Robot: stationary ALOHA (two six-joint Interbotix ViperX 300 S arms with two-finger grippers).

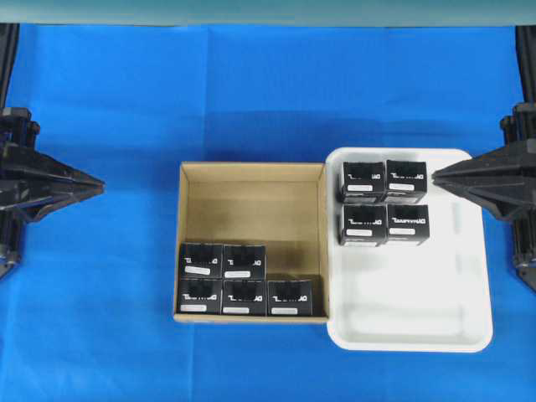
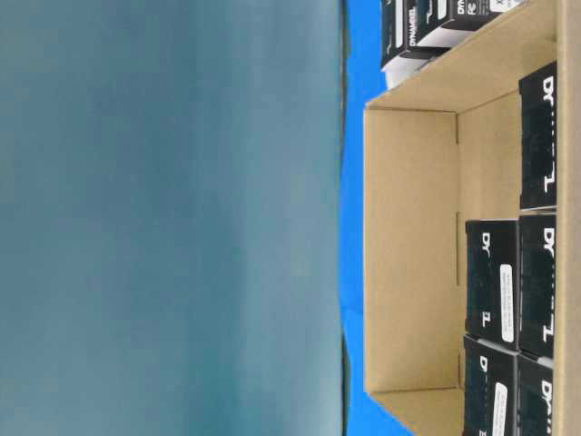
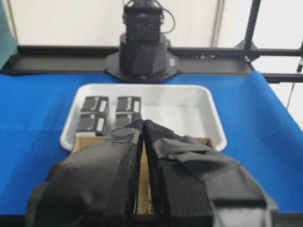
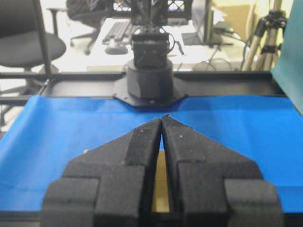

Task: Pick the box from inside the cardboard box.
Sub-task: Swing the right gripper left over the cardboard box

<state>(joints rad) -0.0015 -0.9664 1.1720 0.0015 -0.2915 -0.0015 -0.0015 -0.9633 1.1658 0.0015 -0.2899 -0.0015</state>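
Nine black boxes (image 1: pixel 244 260) in all, five inside one cardboard box (image 1: pixel 251 197) and four in one white tray (image 1: pixel 419 318); two robot hands, left hand (image 1: pixel 99 186) and right hand (image 1: pixel 435 176).

This is a robotics lab set up inside an office-like room. A bench covered in bright blue cloth (image 1: pixel 251 92) carries the work area, with a black robot arm base (image 4: pixel 150 71) bolted to a black metal rail (image 4: pixel 227 81) along its far edge. Behind that rail stand a black swivel office chair (image 4: pixel 33 45), a desk with a keyboard (image 4: pixel 118 30), and a camera tripod (image 4: pixel 265 28). A black metal frame (image 3: pixel 251 26) rises at the bench's corner.
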